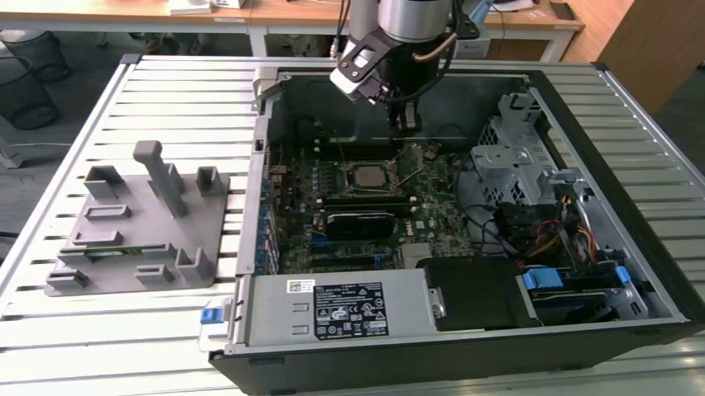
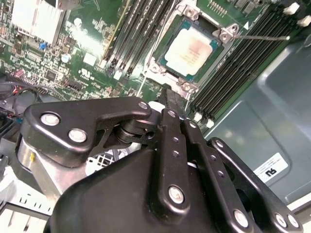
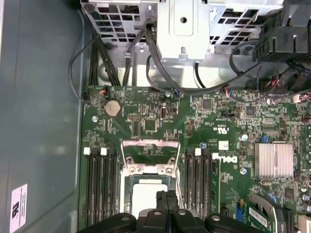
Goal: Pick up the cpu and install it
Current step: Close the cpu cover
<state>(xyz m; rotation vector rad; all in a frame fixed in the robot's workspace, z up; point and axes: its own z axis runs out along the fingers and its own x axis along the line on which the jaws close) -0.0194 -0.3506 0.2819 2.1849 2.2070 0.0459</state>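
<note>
The cpu (image 1: pixel 366 175) lies flat in the black socket frame (image 1: pixel 364 191) on the motherboard inside the open computer case, silver top up. Both wrist views show the cpu (image 2: pixel 194 48) (image 3: pixel 146 198) with a thin green rim. The socket's metal load plate (image 3: pixel 149 158) stands raised and a thin lever (image 2: pixel 262 36) sticks out beside it. My gripper (image 1: pixel 405 124) hangs above the board, a little behind and to the exterior view's right of the cpu. In both wrist views the gripper (image 2: pixel 171 99) (image 3: pixel 166 195) has its black fingers pressed together with nothing between them.
Memory slots (image 3: pixel 102 182) flank the socket. A finned heatsink (image 3: pixel 274 160), a metal drive cage (image 1: pixel 518 157), cables (image 1: pixel 556 239) and the power supply (image 1: pixel 330 309) crowd the case. A grey fixture tray (image 1: pixel 144 223) rests on the slatted table at the exterior view's left.
</note>
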